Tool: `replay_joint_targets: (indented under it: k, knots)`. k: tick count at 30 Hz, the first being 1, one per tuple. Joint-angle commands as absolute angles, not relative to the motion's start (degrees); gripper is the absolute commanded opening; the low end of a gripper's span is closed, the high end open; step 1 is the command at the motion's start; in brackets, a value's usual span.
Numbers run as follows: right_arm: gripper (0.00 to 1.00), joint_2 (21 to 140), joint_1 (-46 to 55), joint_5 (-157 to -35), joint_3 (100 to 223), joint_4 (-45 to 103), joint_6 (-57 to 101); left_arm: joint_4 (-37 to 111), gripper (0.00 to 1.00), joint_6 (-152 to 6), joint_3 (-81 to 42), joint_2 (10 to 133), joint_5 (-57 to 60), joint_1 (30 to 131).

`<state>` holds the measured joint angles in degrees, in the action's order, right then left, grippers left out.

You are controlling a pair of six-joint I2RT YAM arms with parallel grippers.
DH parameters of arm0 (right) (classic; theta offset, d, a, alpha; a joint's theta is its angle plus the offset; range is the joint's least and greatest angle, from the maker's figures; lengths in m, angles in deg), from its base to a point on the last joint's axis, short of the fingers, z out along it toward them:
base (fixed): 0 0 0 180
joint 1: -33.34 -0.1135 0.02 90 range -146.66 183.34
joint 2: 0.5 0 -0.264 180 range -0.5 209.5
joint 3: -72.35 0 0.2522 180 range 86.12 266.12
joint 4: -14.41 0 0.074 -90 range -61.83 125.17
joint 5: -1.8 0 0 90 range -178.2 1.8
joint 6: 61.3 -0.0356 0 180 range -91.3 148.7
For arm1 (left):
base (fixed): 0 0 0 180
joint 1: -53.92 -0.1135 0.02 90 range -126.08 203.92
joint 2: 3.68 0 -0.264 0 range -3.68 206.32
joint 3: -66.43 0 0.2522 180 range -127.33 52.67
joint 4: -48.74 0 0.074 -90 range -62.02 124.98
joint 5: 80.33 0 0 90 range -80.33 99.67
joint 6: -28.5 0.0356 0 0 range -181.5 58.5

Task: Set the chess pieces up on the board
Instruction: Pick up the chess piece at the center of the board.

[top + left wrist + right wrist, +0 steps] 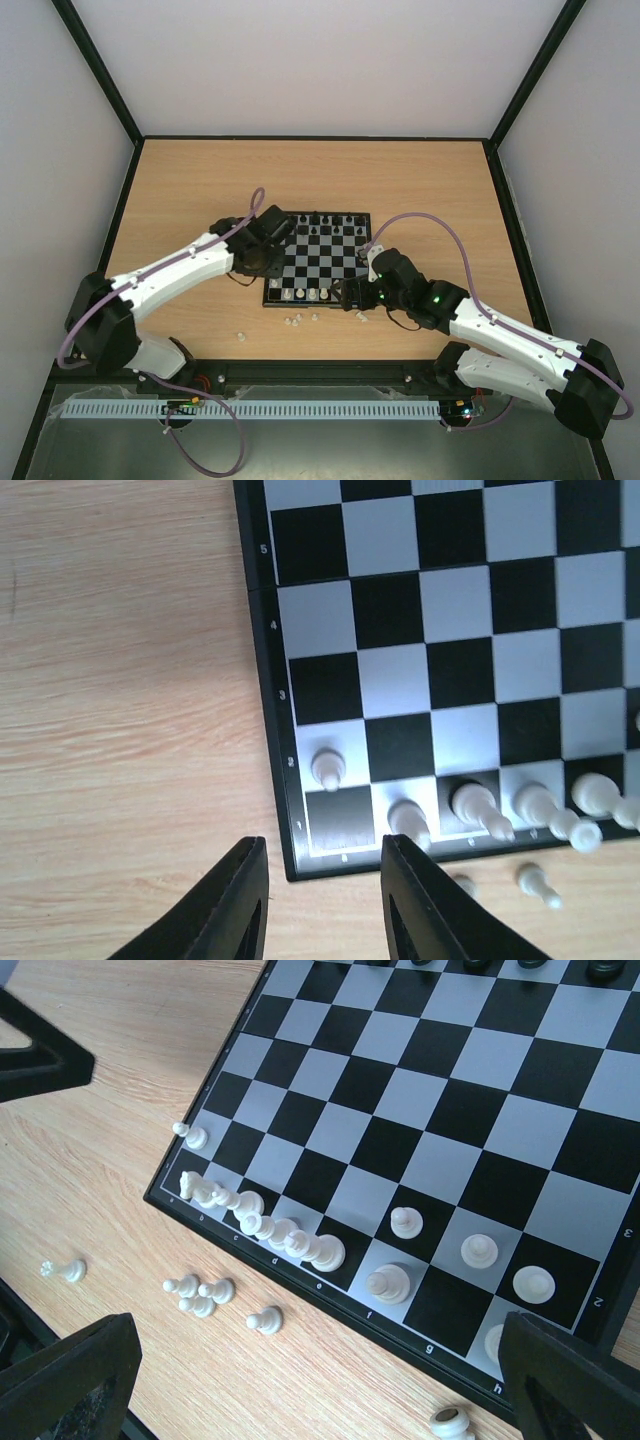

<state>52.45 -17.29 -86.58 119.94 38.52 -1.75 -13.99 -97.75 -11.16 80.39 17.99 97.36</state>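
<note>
The board (330, 262) lies mid-table, with black chess pieces (330, 222) on its far rows. White pieces (270, 1228) line the near row, and one pawn (327, 768) stands on the corner file's second square. Three more pawns (479, 1251) stand at the right end of that second row. My left gripper (323, 845) hovers open over the board's near left corner, with nothing between its fingers (240, 900). My right gripper (320, 1390) is wide open above the table, just off the near right edge. It is also empty.
Several loose white pawns (200, 1295) lie on the wood in front of the board, one of them (65, 1270) farther left. A white piece (450, 1422) lies beside the near right corner. The left arm's finger (30, 1050) shows at the right wrist view's upper left.
</note>
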Motion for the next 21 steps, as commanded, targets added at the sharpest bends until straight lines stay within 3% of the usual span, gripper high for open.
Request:
replay_joint_targets:
  k: [1,6,21]
  knots:
    - [0.99,52.81,-17.52,-85.52,119.54,38.43,-1.62,-16.32,0.35,-97.39,-7.25,75.64,11.8,98.9]
    - [0.99,52.5,-17.49,-84.46,119.62,38.54,-1.57,-11.15,0.36,-97.62,-1.62,74.78,6.01,104.23]
    - [0.99,52.87,-17.52,-84.42,119.71,38.62,-1.57,-8.66,0.35,-102.58,-1.69,81.01,9.56,110.99]
